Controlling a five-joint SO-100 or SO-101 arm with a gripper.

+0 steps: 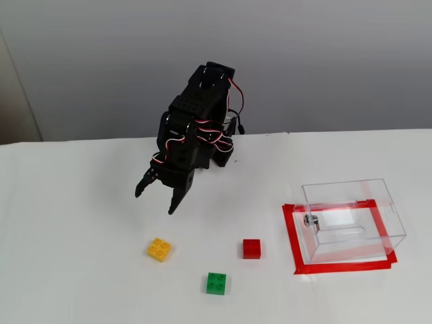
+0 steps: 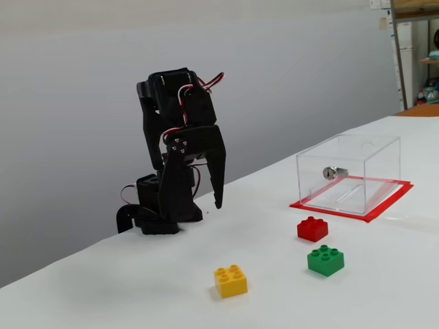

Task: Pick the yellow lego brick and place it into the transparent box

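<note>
Three lego bricks are sitting on the white table [image 1: 74, 202], one of each colour: one yellow lego brick [image 1: 159, 249], one red brick [image 1: 252, 248] and one green brick [image 1: 217, 283]. One transparent box [image 1: 351, 219] is standing inside one rectangle of red tape [image 1: 291, 233], and it is carrying one metal knob [image 1: 309, 220] on its side. One black arm [image 1: 199, 128] is standing at the table's far edge, ending in one gripper [image 1: 155, 200] that is showing two fingers.

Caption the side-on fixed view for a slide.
Open gripper poised above the table, yellow lego brick untouched, transparent box empty.
</note>
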